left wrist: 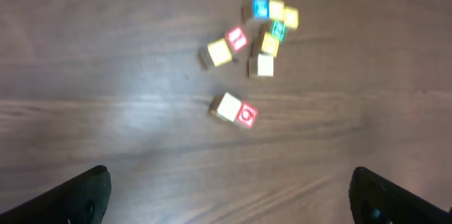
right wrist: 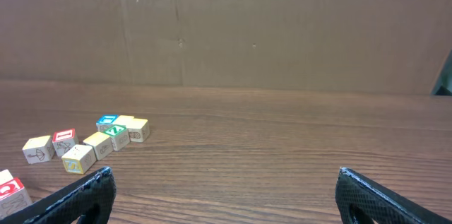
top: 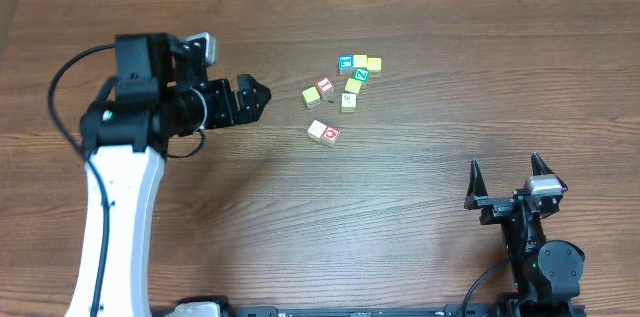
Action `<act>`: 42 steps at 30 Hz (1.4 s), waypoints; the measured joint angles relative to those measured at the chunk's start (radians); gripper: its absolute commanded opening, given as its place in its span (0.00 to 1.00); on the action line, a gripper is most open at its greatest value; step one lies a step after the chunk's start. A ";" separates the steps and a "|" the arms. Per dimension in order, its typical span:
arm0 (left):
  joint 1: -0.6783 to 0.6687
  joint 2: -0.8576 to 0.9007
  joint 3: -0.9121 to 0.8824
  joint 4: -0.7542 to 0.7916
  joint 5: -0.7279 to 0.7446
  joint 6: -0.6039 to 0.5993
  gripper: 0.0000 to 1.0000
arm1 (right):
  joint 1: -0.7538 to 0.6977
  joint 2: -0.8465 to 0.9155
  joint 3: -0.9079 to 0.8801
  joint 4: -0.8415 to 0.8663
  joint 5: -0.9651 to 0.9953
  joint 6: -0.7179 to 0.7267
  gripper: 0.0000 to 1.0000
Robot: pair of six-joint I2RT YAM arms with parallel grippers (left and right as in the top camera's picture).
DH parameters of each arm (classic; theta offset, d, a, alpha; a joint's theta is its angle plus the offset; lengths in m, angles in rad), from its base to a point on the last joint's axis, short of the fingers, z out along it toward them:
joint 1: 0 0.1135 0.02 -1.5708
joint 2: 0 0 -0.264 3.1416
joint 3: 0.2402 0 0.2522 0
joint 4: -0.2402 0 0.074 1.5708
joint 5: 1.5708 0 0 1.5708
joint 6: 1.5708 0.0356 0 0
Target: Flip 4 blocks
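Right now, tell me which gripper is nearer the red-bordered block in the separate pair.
Left. The left gripper is close on the red-bordered block's left; the right gripper sits far off to its right.

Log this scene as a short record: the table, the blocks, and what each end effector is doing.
surface: brown wooden table
main group: cluster of small wooden alphabet cubes
separate pair: cream-faced wooden cube touching red-bordered wooden cube, apart from the cluster
left end effector: open, empty, pointing toward the cubes, not touching them
right end effector: open, empty, far from the cubes
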 measured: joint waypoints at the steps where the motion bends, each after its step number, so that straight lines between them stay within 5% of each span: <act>1: -0.002 0.023 0.000 -0.003 0.006 -0.001 1.00 | 0.000 0.000 0.000 -0.001 0.000 0.000 1.00; 16: -0.182 0.270 0.000 0.024 -0.168 -0.049 0.97 | 0.000 0.000 0.000 0.000 0.000 0.000 1.00; 24: -0.211 0.283 0.000 0.054 -0.188 -0.084 0.04 | 0.000 0.000 0.000 0.000 0.000 0.000 1.00; 42: -0.322 0.356 0.000 0.035 -0.370 -0.192 0.04 | 0.000 0.000 0.000 0.000 0.000 0.001 1.00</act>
